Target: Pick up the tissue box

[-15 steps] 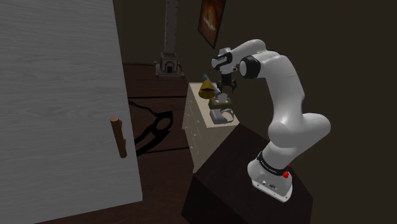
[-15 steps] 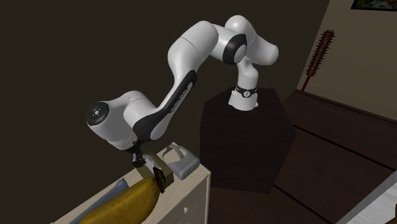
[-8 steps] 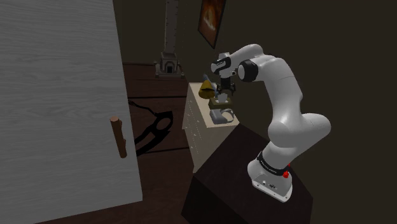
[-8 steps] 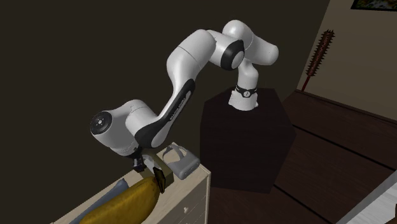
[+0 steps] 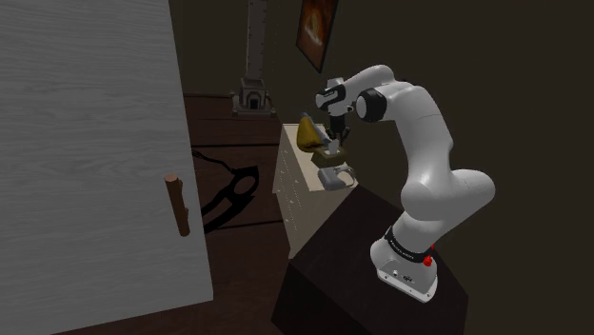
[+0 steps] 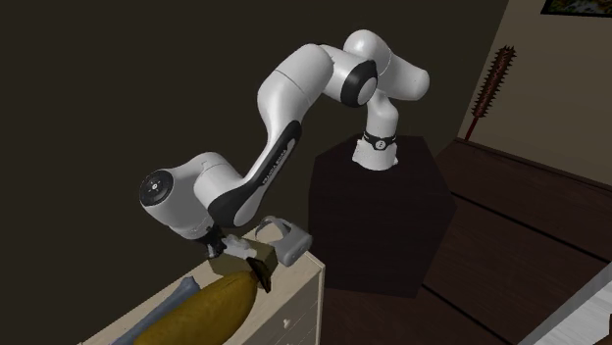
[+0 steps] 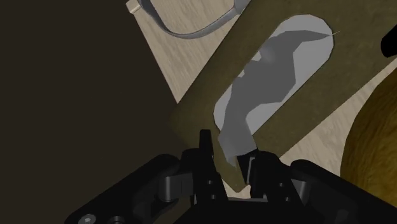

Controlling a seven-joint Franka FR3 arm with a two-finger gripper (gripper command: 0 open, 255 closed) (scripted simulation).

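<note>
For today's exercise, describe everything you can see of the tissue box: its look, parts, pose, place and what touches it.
The tissue box is a flat olive-brown box with a long oval opening in its top, from which a crumpled grey-white tissue sticks out. It sits slantwise over the light wooden dresser top. The gripper is shut on the tissue, with its black fingers clasping it. Whether it has left the wood cannot be told.

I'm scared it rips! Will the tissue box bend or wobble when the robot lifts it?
Probably stiff: the tissue box shows straight edges. Its grey tissue looks floppy. Held by the tissue, it may tilt.
</note>
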